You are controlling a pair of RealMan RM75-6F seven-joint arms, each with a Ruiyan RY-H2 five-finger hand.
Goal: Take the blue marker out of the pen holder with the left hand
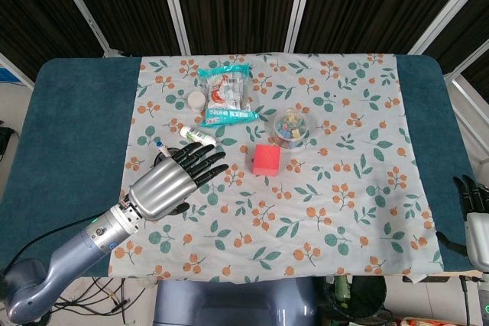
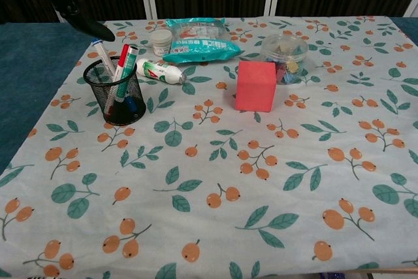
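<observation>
A black mesh pen holder [image 2: 117, 94] stands at the left of the floral cloth, with a red marker [image 2: 122, 58] and a green marker [image 2: 131, 54] in it. The blue marker [image 2: 103, 57], white with a blue cap, leans out at the holder's left rim; its cap [image 1: 159, 145] also peeks out in the head view. My left hand [image 1: 174, 177] hovers over the holder with fingers stretched and apart, holding nothing and hiding the holder in the head view. Its dark fingertips [image 2: 88, 25] reach right, well past the blue marker's top. My right hand [image 1: 474, 215] rests off the table's right edge, fingers apart.
A white bottle [image 2: 160, 71] lies just right of the holder. Behind it are a small white jar [image 2: 162, 40] and a teal snack bag [image 2: 199, 32]. A red cube [image 2: 255, 85] and a clear tub of small items [image 2: 285, 50] stand mid-table.
</observation>
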